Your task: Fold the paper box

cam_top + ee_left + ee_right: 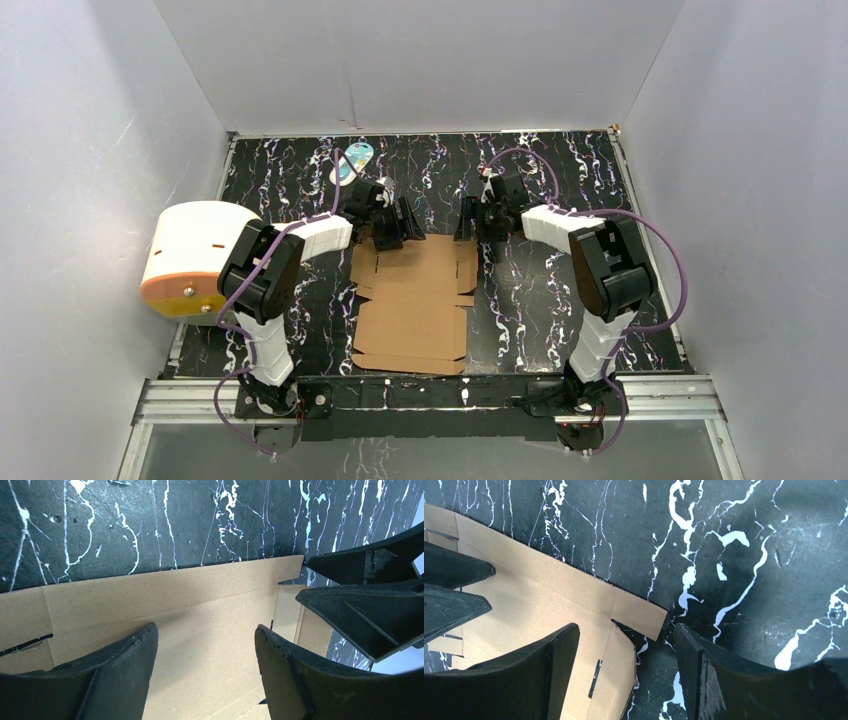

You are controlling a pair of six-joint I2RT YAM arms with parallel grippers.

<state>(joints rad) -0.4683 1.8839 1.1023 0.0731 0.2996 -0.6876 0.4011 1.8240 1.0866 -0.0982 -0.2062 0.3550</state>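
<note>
Your left tool (pixel 206 630) and right tool (pixel 626 627) both hang wide open, holding nothing. The paper box (pixel 412 305) lies flat on the bench (pixel 560 180), its far corners beneath them. It looks light, thin and easily creased, so pinch a far-edge flap.

The tabletop (pixel 520 310) is black with white veining. The paper box (pixel 412 310), an unfolded brown cardboard sheet, lies flat at centre. A small teal-white packet (pixel 356 160) lies far, left of centre.

paper box (pixel 415 305) flat on table (pixel 560 300), packet (pixel 358 160) behind
</note>
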